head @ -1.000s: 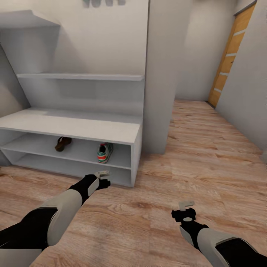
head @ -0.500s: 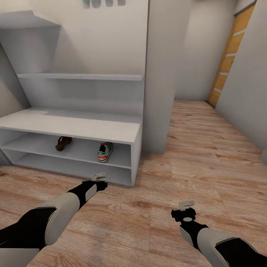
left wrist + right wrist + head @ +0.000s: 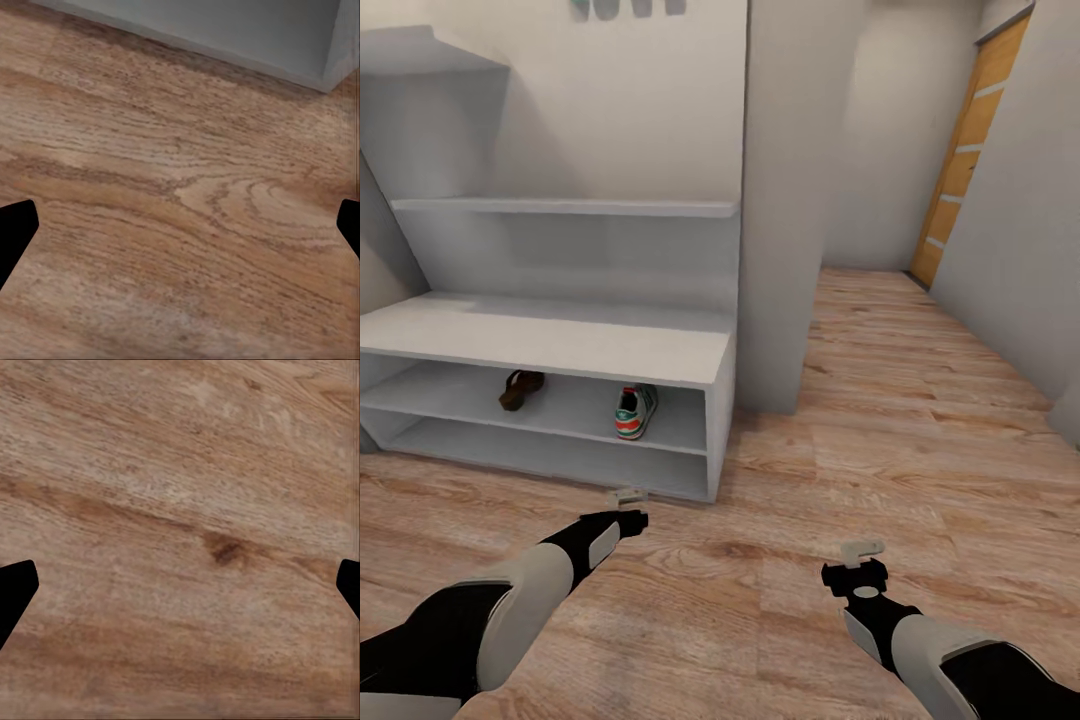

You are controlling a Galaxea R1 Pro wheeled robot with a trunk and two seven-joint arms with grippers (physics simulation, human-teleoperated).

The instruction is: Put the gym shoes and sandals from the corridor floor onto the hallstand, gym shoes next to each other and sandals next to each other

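The white-grey hallstand (image 3: 560, 345) stands ahead on the left of the head view. In its upper open compartment lie one brown sandal (image 3: 520, 388) and, apart from it to the right, one white gym shoe (image 3: 633, 410) with teal and red accents. The other sandal and gym shoe are out of view. My left gripper (image 3: 629, 507) hangs open over the corridor floor (image 3: 780, 520), just in front of the rack's lower right corner. The left wrist view has its fingertips (image 3: 15, 229) wide apart over bare planks, with the rack's base (image 3: 225, 26) beyond. My right gripper (image 3: 860, 563) is open and empty over the floor (image 3: 180, 510).
A white wall pillar (image 3: 780, 220) rises right beside the hallstand's right end. Wood-plank floor runs past it to a wooden door (image 3: 965, 150) at the far right. A grey wall (image 3: 1030, 250) bounds the right side.
My left gripper has drawn back from the rack's front edge toward me. The whole view has shifted slightly left, so the camera moved. The right arm looks unchanged.
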